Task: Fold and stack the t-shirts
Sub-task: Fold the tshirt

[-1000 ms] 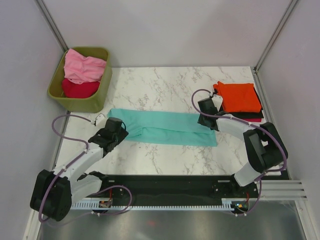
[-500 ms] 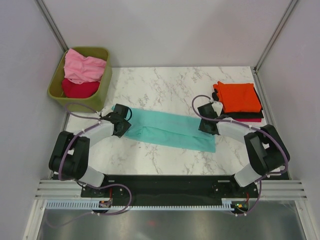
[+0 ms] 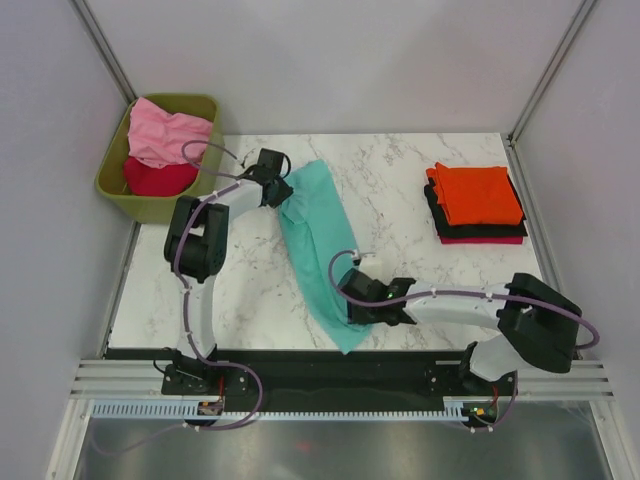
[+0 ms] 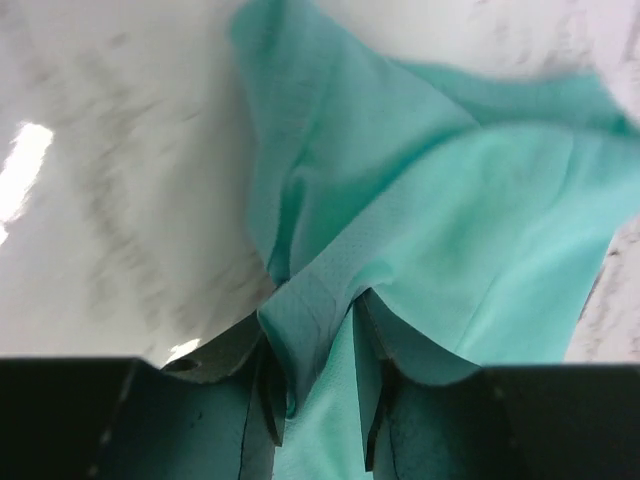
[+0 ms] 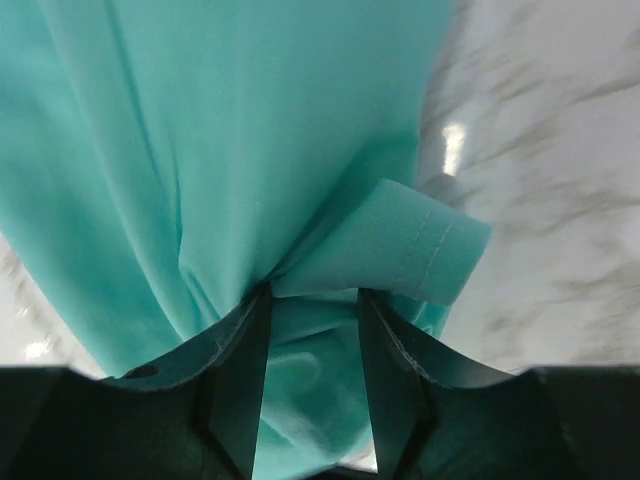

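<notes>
The left fingers point(image 4: 378, 405) and right fingers point(image 5: 240, 370) each press on the teal t-shirt point(image 3: 306, 235), part open, bunched cloth between them.

Soft, matt teal t-shirt point(image 4: 470, 220) cloth, finely woven and creased, bunches between the dull black plastic fingers point(image 4: 252, 410) of my left claw point(image 4: 318, 340). My right claw point(image 5: 312, 310) shows the same matt black plastic against a stitched hem. The table point(image 3: 400, 170) looks like glossy white marble with grey veins, catching glare. The bin point(image 3: 150, 205) is smooth olive plastic. The folded orange t-shirt point(image 3: 478, 192) is matt cloth.
</notes>
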You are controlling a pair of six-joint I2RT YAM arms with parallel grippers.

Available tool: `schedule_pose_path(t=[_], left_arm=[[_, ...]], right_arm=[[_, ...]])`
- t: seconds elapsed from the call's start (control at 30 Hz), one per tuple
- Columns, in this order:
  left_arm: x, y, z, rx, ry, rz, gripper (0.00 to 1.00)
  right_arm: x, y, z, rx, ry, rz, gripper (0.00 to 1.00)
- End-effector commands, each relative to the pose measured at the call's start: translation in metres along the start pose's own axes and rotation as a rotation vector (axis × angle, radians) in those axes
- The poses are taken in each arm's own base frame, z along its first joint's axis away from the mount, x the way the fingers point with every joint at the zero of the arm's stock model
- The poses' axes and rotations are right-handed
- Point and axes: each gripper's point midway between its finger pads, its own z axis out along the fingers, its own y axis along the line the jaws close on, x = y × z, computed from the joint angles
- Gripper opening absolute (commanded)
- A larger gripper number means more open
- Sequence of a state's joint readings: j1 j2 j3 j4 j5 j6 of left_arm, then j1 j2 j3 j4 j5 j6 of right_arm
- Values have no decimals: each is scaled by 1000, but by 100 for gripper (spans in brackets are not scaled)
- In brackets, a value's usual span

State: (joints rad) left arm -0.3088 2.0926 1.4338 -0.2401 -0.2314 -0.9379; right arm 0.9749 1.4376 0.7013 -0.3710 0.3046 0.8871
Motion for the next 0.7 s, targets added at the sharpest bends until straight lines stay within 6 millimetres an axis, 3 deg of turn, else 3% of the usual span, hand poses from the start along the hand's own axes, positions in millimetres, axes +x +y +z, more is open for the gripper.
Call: schedule_pose_path(t=[0.0,0.03,0.07,0.1,0.17,0.2,0.23,0.3,0.4,0.5,0.57,0.6,0.63,0.67], left_arm=[[-14,-57,23,168,9,151,37],[-19,-68,27,200,1,208,37],[-8,-73,43,228,41,245,37],[-28,-100,37,278,5,262,36],[-28,-107,51,285,12,295,37],[-43,-123,44,317,-19,289,37],[-44,-126,45,322,-21,284,40],[-50,-135,44,346,-35,287,45],[-59,-142,37,365,-57,291,54],[-59,-142,26,391,-39,319,67],[-63,-147,1,452,-26,367,72],[-52,-132,2,423,8,365,79],[-65,-135,-21,437,-12,330,95],[-50,-117,-20,405,32,318,99]], right_arm=[[41,58,-19,-87,100,-2,49],[50,75,-27,-120,97,-44,49],[50,83,-28,-124,90,-58,49],[37,96,-35,-145,41,-61,49],[15,100,-44,-150,-40,-46,53],[-4,97,-46,-131,-116,-39,66],[-21,94,-48,-123,-148,-32,72],[-43,91,-51,-125,-178,-18,77],[-81,70,-41,-82,-204,22,77],[-102,62,-29,-85,-216,20,73],[-117,58,-18,-111,-214,23,70],[-119,57,-14,-125,-213,20,69],[-122,54,-9,-135,-209,26,67],[-116,60,-3,-180,-186,20,66]])
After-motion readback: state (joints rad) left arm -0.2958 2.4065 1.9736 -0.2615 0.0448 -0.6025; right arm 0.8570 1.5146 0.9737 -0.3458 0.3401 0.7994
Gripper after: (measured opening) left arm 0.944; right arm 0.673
